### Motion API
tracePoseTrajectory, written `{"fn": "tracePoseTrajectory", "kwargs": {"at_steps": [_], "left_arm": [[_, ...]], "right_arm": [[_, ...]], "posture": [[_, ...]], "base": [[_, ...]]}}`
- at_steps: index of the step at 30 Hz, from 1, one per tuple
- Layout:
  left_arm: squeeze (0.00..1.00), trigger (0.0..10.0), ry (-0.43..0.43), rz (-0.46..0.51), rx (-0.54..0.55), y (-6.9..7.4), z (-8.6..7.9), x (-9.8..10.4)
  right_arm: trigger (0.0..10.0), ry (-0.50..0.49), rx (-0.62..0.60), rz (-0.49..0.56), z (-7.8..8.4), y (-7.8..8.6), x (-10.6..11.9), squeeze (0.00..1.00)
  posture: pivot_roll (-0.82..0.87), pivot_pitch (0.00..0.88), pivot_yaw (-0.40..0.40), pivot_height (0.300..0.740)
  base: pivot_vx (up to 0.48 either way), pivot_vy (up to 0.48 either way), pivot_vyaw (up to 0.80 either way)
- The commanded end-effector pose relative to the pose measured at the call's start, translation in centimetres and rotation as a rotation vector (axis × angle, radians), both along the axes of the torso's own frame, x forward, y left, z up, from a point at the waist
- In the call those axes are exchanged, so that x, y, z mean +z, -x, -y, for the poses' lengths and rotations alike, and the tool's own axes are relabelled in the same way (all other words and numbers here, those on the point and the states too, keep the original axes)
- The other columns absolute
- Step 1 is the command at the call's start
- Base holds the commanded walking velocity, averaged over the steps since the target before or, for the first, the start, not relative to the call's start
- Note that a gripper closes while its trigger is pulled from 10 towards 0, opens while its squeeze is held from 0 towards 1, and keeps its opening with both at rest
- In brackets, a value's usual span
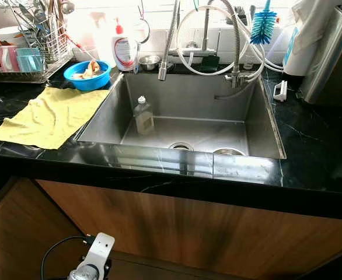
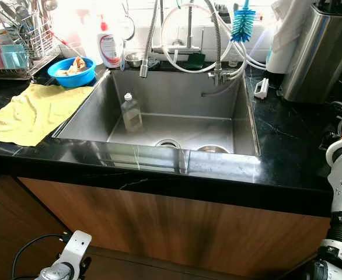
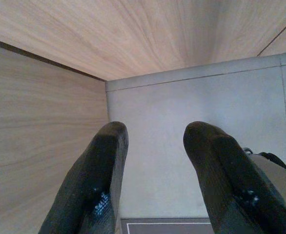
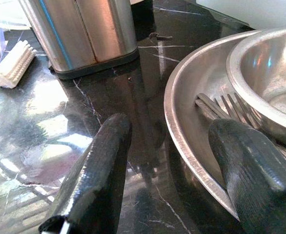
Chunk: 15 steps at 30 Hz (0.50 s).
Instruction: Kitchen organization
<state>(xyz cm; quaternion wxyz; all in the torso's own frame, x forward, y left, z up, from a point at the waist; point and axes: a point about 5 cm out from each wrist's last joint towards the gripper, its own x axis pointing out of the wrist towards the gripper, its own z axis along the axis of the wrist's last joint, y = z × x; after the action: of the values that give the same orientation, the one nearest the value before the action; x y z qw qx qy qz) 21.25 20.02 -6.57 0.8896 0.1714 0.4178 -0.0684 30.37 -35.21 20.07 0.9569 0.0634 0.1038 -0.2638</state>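
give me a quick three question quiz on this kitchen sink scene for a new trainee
1. True or false: the yellow cloth lies on the counter to the left of the sink.
2. What stands inside the sink? A) clear bottle B) blue bowl C) mug
3. Which gripper hangs low beside the wooden cabinet?

Key
1. True.
2. A, the clear bottle; the blue bowl sits on the counter.
3. The left gripper, jaws open; the right gripper straddles a steel bowl's rim.

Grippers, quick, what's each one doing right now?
Left gripper: open, holding nothing, down by the wooden cabinet.
Right gripper: open, empty, straddling the steel bowl rim.
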Motion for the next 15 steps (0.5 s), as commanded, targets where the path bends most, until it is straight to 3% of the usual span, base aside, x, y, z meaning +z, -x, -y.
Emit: {"fn": "tracePoseTrajectory", "kwargs": {"at_steps": [1,6,15], "left_arm": [[0.00,10.0,-0.012,-0.011,-0.010,0.1,-0.3,0.0],[0.00,10.0,-0.015,-0.011,-0.013,0.1,-0.3,0.0],[0.00,10.0,-0.013,-0.008,-0.010,0.0,-0.2,0.0]], "right_arm": [[10.0,-0.038,0.056,-0.007,-1.2,-0.6,-0.3,0.00],[10.0,-0.048,0.166,0.002,-3.1,-1.4,-0.3,0.00],[10.0,-0.048,0.259,0.018,-4.9,-2.1,0.0,0.00]], "posture": [[-0.14,0.000,0.076,0.740],[-0.14,0.000,0.076,0.740],[-0.14,0.000,0.073,0.740]], "base": [[0.000,0.000,0.00],[0.000,0.000,0.00],[0.000,0.000,0.00]]}}
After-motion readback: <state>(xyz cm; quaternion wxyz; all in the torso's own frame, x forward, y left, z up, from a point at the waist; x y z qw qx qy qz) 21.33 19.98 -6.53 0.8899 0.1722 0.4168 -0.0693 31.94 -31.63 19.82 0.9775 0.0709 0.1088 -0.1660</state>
